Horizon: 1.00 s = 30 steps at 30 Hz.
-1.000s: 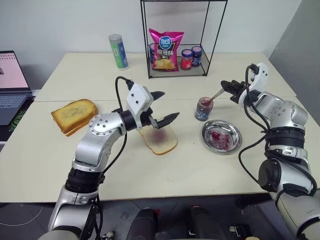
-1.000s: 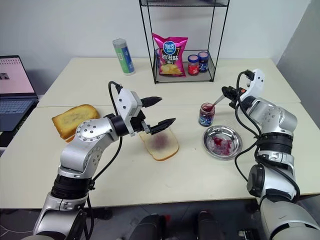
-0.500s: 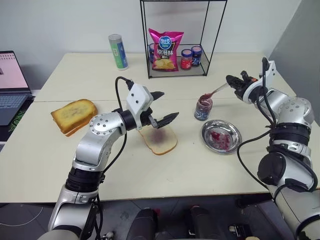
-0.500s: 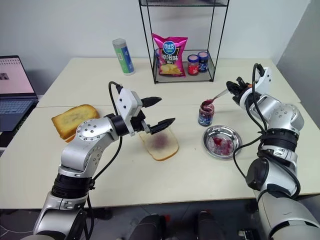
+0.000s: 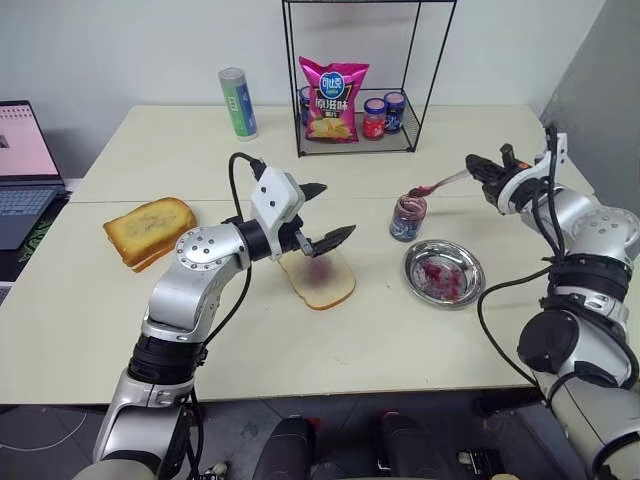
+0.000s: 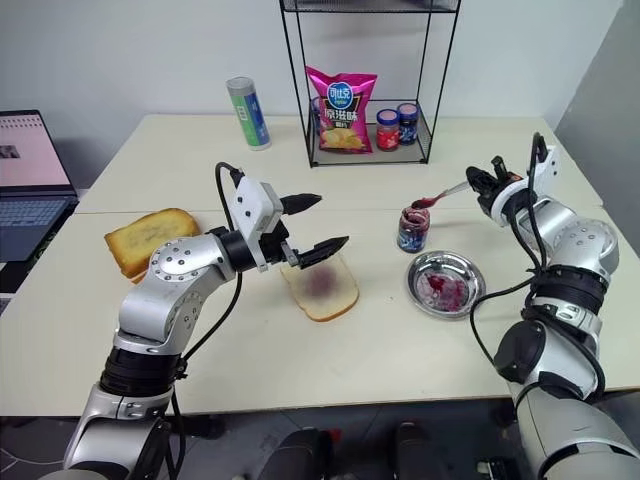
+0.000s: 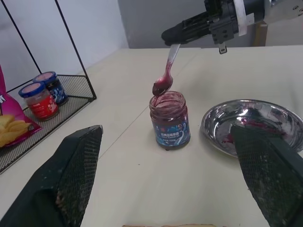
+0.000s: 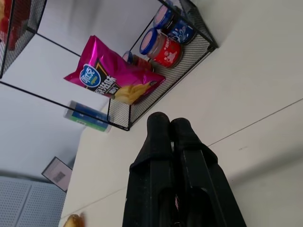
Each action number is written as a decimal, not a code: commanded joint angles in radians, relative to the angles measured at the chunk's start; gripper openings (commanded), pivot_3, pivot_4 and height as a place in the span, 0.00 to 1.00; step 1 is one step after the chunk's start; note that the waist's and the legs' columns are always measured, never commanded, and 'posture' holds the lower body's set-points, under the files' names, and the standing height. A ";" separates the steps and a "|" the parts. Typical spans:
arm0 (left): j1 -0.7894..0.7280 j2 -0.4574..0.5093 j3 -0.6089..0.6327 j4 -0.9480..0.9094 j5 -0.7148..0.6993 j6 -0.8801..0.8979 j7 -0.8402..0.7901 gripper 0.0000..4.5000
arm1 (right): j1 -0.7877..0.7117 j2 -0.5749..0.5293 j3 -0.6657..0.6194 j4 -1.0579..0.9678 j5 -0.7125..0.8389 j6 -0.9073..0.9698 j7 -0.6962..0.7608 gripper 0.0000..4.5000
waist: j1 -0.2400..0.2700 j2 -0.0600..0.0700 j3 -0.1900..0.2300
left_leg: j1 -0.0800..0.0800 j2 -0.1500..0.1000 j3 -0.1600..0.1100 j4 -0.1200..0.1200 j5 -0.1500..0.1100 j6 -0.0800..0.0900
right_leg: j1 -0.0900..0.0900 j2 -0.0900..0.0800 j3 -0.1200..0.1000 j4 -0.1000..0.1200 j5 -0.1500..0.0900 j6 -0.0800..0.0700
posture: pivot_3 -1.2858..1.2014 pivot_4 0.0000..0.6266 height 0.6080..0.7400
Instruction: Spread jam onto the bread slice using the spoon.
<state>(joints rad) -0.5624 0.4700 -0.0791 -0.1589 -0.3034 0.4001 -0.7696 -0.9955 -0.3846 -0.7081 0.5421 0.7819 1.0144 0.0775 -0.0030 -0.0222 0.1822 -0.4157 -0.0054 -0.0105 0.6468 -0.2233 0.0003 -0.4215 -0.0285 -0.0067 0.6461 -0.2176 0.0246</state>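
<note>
The bread slice (image 5: 318,281) lies flat mid-table with a purple-red smear of jam at its centre. My left gripper (image 5: 338,208) hovers open well above its left side, holding nothing. My right gripper (image 5: 480,166) is shut on the handle of the spoon (image 5: 441,183), which it holds roughly level. The spoon's bowl (image 7: 160,87) carries a blob of jam and hangs just over the open jam jar (image 5: 407,216). In the right wrist view the fingers (image 8: 161,124) press together.
A round steel dish (image 5: 443,272) smeared with jam sits in front of the jar. A toasted slice (image 5: 148,228) lies at the left, a laptop (image 5: 20,170) beyond it. At the back stand a wire rack (image 5: 430,60) with a chip bag and small jars, and a green can (image 5: 237,102).
My right gripper has rolled and drawn to the right, lifting the spoon's bowl out of the jar so that it hangs above the rim. The left arm stayed still.
</note>
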 commanded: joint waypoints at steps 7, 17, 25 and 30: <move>-0.050 0.010 0.044 -0.004 -0.043 -0.017 -0.038 1.00 | 0.037 0.067 -0.114 -0.202 0.198 0.031 -0.122 0.01 | -0.003 0.000 0.000 | 0.000 0.000 0.000 0.000 0.000 0.000 | 0.000 0.000 0.000 0.000 0.000 0.000 | 0.52 0.24 1.00; 0.078 0.090 0.194 -0.173 -0.220 0.170 -0.032 1.00 | 0.054 0.263 0.038 -0.470 0.353 0.111 -0.248 0.01 | -0.021 0.001 0.000 | 0.000 0.001 -0.001 -0.001 0.000 0.000 | -0.001 0.001 0.000 0.001 0.000 0.000 | 0.52 0.24 1.00; 0.419 0.208 0.374 -0.416 -0.325 0.309 0.001 1.00 | 0.158 0.333 0.346 -0.652 0.270 0.110 -0.167 0.01 | -0.026 0.002 0.001 | 0.000 0.003 -0.004 -0.001 0.000 0.000 | -0.001 0.002 -0.001 0.001 -0.001 -0.001 | 0.52 0.24 1.00; 0.655 0.152 0.441 -0.568 -0.386 0.325 0.080 1.00 | 0.225 0.321 0.527 -0.704 0.165 0.039 -0.056 0.01 | -0.023 0.003 0.001 | -0.001 0.001 -0.004 -0.001 0.000 0.000 | 0.000 -0.001 -0.001 -0.001 -0.001 -0.001 | 0.52 0.24 1.00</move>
<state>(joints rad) 0.0864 0.6217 0.3223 -0.6564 -0.6616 0.7339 -0.7116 -0.7552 -0.0556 -0.2060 -0.1030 0.9636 1.1011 -0.0234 -0.0262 -0.0195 0.1837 -0.4162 -0.0045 -0.0149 0.6464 -0.2234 0.0002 -0.4215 -0.0299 -0.0076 0.6451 -0.2192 0.0227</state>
